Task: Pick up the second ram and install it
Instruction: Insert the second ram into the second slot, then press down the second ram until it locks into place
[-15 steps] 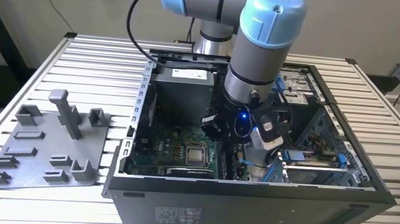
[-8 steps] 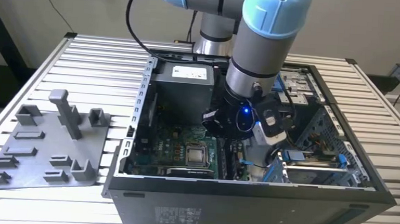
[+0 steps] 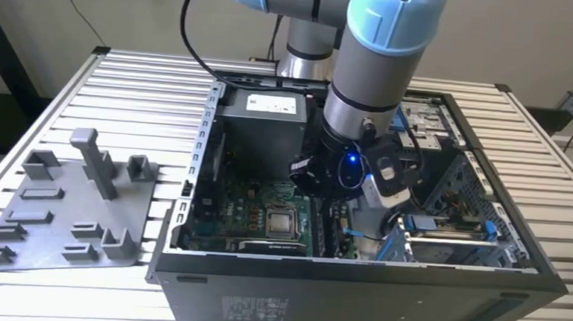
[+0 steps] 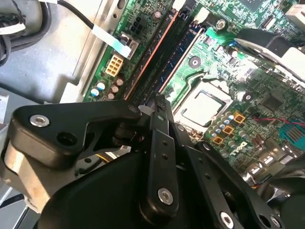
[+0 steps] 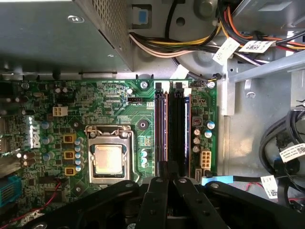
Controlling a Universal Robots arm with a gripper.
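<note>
My gripper [image 5: 167, 167] [image 4: 159, 99] is low inside the open computer case [image 3: 359, 284], over the green motherboard [image 5: 105, 102]. Its two black fingers are shut together at one end of the long memory sockets. A thin dark strip, which I take for the second ram [image 5: 174, 124] [image 4: 164, 57], stands edge-on in a black socket and runs away from the fingertips. Whether the tips touch it cannot be told. In the exterior view the arm's wrist [image 3: 351, 168] hangs over the sockets beside the processor socket [image 3: 283, 221].
The grey power-supply box [image 3: 259, 118] [image 5: 52, 33] stands at the back of the case. Bundled cables [image 5: 190, 45] lie just beyond the sockets. A drive cage [image 3: 452, 230] fills the case's side at the exterior view's right. A grey pegged tray [image 3: 59, 214] lies on the slatted table.
</note>
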